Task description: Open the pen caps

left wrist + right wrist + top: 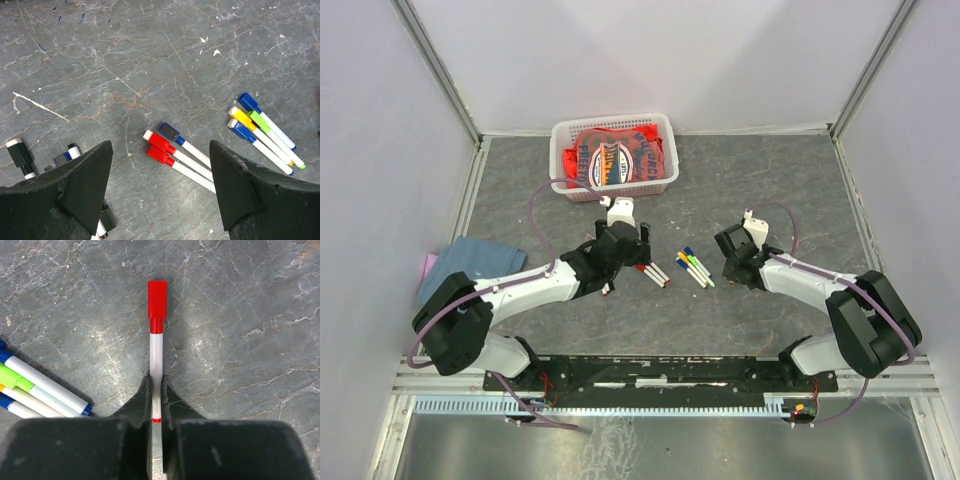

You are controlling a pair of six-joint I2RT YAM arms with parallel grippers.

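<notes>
My right gripper (156,382) is shut on the white barrel (156,355) of a pen whose red cap (157,300) is still on and points away from the wrist, just above the grey table. My left gripper (160,147) hangs open over two red-capped pens (161,148) and a blue-capped pen (170,132) lying side by side. To their right lies a cluster with blue, yellow and green caps (252,119). Black-capped pens (21,155) lie by the left finger. From above, the left gripper (625,245) and right gripper (735,262) flank the pens (695,267).
A white basket (560,130) holding red packaging stands at the back of the table. A folded blue cloth (470,258) lies at the left edge, beside the left arm. Walls close in the table on three sides.
</notes>
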